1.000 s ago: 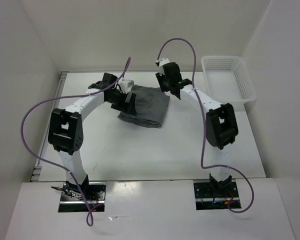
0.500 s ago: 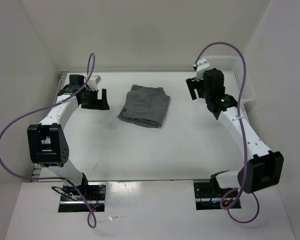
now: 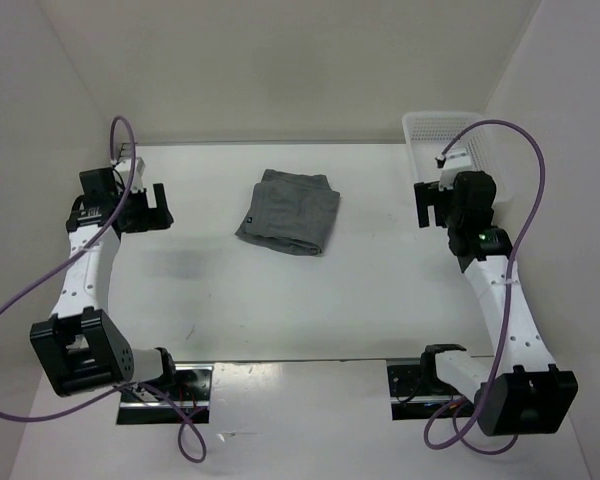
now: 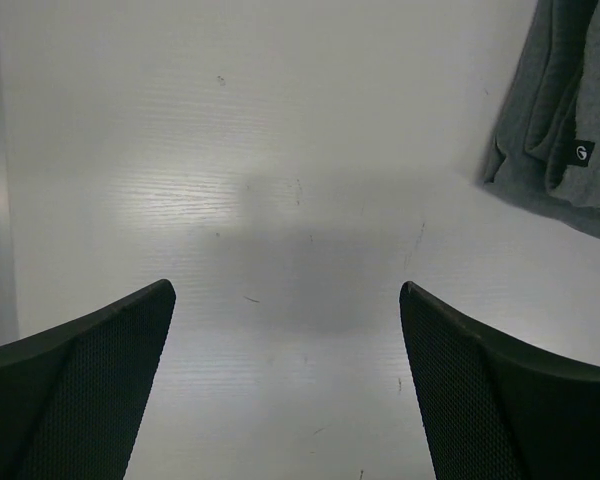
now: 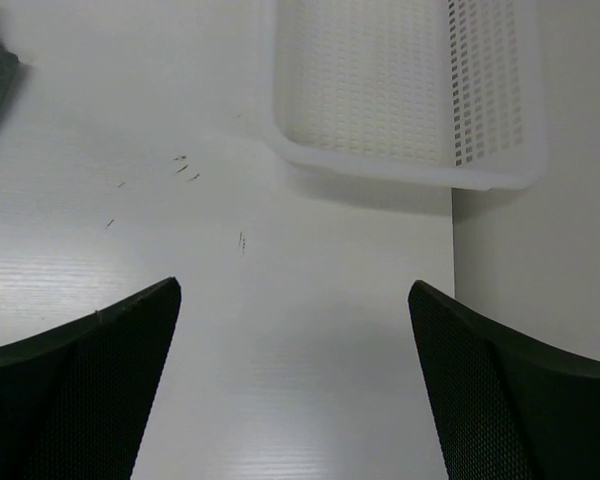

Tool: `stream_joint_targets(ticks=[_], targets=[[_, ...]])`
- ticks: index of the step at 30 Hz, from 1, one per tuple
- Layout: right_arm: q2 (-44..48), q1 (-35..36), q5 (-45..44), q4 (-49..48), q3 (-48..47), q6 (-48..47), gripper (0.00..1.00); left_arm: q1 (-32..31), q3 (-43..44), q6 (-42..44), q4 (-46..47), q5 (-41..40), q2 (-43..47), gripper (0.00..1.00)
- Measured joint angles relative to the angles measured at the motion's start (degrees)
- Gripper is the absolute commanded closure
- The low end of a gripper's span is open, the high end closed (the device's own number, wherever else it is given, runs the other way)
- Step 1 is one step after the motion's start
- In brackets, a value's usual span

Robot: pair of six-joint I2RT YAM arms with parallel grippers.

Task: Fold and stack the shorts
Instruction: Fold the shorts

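Note:
The grey shorts (image 3: 290, 211) lie folded into a compact bundle at the middle back of the table, with a tiny dark tag on their left edge. In the left wrist view the shorts (image 4: 570, 120) show at the upper right corner. My left gripper (image 3: 148, 208) hangs open over the far left of the table, well apart from the shorts. My right gripper (image 3: 435, 205) is open too, at the far right beside the basket. Both wrist views show bare table between the left gripper (image 4: 285, 300) jaws and the right gripper (image 5: 295, 295) jaws. Neither gripper holds anything.
A white mesh basket (image 3: 488, 170) stands at the back right corner, seen from the right wrist as the basket (image 5: 400, 90) just ahead. White walls close in the table on three sides. Purple cables loop off both arms.
Both arms have pulled away from the shorts, the left one out to the left and the right one out to the right. The right gripper opened wide. The shorts stay folded in place.

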State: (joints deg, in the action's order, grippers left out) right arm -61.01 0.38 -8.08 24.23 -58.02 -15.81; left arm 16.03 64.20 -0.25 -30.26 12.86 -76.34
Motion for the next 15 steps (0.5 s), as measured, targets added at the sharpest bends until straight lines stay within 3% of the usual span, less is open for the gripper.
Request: stream_joint_targets(ticks=[15], targets=[[6.8,0.0,3.2,4.5,1.8,1.8,0.01,1.0,-6.3,0.0,-1.5,-1.7,8.3,0.00]])
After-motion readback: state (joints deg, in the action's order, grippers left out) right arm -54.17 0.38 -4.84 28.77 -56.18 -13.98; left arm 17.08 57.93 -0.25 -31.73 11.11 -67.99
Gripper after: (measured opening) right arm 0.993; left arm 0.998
